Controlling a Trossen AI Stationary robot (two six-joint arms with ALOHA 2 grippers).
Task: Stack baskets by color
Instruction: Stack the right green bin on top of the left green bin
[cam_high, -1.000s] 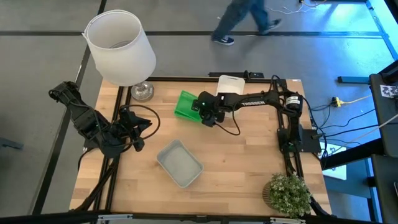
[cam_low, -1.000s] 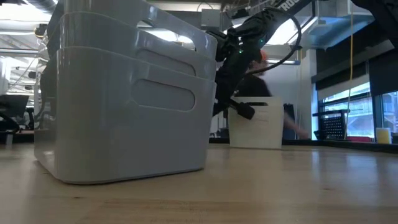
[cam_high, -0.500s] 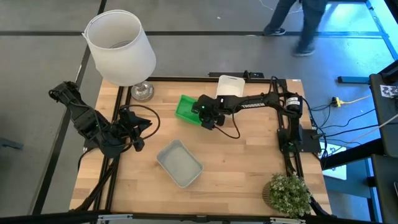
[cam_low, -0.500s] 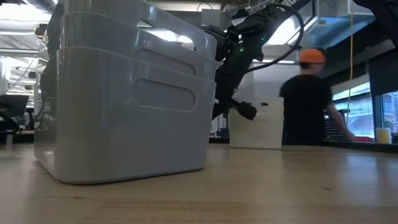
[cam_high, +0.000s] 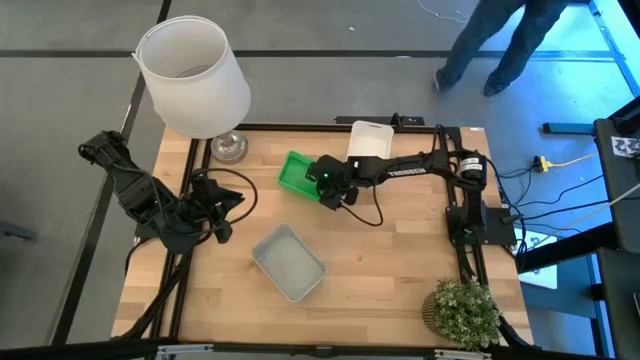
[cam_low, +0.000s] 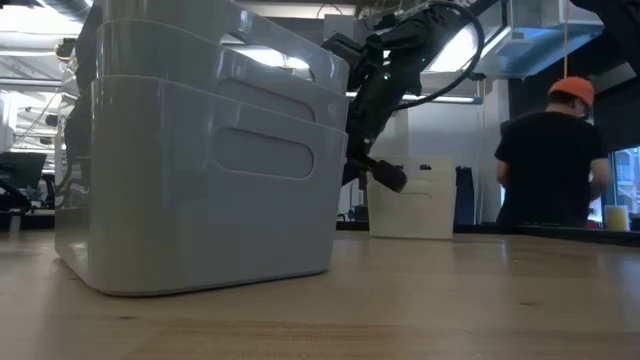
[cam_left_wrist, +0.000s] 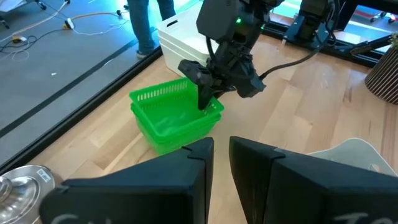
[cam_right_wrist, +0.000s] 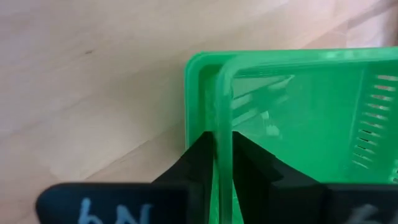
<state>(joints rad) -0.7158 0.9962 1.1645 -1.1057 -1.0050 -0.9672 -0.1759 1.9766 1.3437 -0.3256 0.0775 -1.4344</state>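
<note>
Two green baskets (cam_high: 297, 172) sit at the table's far middle, one nested in the other. The upper one (cam_left_wrist: 168, 102) lies a little askew in the lower one (cam_left_wrist: 180, 134). My right gripper (cam_right_wrist: 222, 165) reaches over from the right, shut on the upper basket's rim. A white stack (cam_high: 371, 138) stands at the far edge. A grey translucent stack (cam_high: 288, 262) rests on its bottom near the middle front. My left gripper (cam_left_wrist: 221, 146) waits at the table's left edge, slightly open and holding nothing. My right gripper has the upper green basket's rim (cam_right_wrist: 222, 118) between its two fingers, on the wall that faces the table's right. One finger (cam_right_wrist: 252, 168) is inside the basket and one (cam_right_wrist: 196, 165) outside. They slant down from the table's right. The basket rests nested in the lower green one.
A large white lampshade (cam_high: 193, 75) on a metal foot (cam_high: 228, 147) stands at the far left corner. A potted plant (cam_high: 462, 310) occupies the near right corner. In the low view the grey stack (cam_low: 200, 160) hides the green baskets. A person (cam_low: 550, 160) moves beyond the far edge.
My right gripper has shifted slightly toward the table's left and rolled a little at the wrist. The upper green basket has tipped from a steeper tilt to lie flatter in the lower one. The person behind the table has walked toward the right.
</note>
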